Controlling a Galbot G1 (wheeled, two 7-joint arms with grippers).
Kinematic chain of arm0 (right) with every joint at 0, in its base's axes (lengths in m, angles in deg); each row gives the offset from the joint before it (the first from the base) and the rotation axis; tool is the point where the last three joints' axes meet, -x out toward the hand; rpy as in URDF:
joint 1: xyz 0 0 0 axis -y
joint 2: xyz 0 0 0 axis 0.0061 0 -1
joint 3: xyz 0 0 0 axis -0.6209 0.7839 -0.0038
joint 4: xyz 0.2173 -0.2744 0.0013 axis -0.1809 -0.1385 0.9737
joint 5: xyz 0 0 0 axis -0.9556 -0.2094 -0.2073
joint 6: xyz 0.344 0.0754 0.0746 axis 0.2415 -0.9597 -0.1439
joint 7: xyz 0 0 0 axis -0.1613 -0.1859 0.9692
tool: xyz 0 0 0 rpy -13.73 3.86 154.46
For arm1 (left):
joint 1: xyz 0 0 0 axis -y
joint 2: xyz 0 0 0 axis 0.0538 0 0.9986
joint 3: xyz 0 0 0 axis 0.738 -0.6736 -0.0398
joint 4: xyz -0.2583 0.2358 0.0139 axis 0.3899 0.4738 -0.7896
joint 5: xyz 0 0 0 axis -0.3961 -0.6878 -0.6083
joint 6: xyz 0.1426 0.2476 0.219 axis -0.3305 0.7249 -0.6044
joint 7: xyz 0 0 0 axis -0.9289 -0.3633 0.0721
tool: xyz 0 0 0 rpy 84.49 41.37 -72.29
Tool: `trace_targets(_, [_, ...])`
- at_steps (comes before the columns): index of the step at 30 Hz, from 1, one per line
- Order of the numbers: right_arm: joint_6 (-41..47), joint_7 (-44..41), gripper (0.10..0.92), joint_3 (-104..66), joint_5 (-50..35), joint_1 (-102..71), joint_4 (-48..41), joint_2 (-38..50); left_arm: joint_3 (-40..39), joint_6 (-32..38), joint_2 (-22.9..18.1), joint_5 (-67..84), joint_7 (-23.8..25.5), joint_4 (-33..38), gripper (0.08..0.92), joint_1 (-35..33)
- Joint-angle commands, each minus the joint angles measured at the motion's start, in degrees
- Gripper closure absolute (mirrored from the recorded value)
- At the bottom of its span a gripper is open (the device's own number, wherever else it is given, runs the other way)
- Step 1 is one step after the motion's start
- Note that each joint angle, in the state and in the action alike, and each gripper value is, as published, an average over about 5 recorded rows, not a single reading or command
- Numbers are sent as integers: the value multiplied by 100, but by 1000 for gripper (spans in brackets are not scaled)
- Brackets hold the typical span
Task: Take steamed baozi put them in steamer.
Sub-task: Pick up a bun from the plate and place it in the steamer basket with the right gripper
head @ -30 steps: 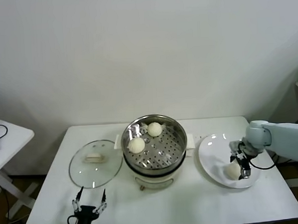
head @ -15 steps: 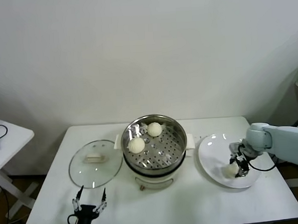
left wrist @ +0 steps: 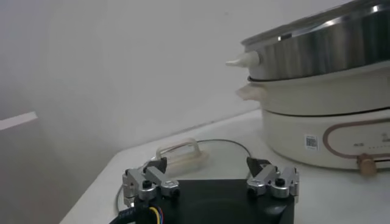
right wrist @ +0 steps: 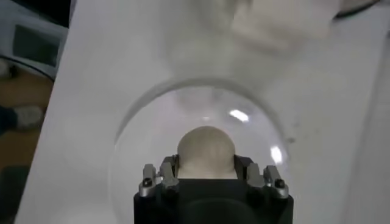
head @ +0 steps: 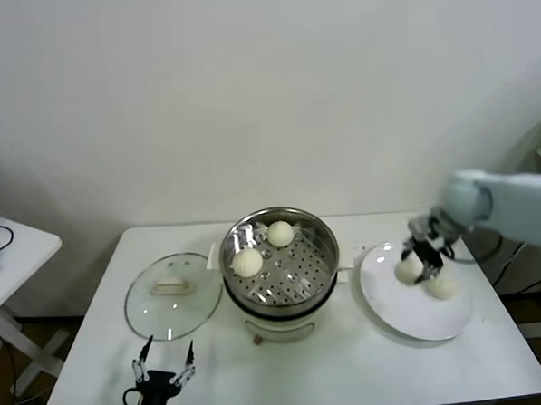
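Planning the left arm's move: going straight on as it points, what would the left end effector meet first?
Left end effector likely meets the glass lid first; steamer sits aside.

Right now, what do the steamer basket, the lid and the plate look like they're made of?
Steamer basket: shiny metal, likely stainless steel; mirror-bright rim, perforated floor.
Lid: clear glass, since the table shows through it, with a pale handle, maybe plastic.
Plate: glossy white with bright highlights; ceramic or plastic, hard to say.
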Motion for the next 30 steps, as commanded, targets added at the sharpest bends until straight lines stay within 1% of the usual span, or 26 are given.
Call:
trace_targets(1, [-1544,-636,416,-297,-287,2302,588,-1064,-16,-20,-44,-57,2,56,177,-26])
trace_targets(7, [-1909,-324,422,-1322,71,1800,1456,-1767,-26,0,-84,-59,2,57,177,-17])
trace_targets(12, [-1969,-51,423,-1501,575,967,1684,-2415,-31,21,-95,-57,5,55,177,-18])
trace_targets(16, [-1985,47,423,-1430,1056,218,1519,-2770,-9,37,-67,-34,9,53,177,-37])
trace_targets(21, [-2088,83,423,-1288,1565,-464,1122,-2984,42,66,-35,15,5,30,177,-72])
trace_targets(30, [-2535,17,421,-1271,2381,-1108,375,-3234,48,111,-37,27,-7,-48,177,-85])
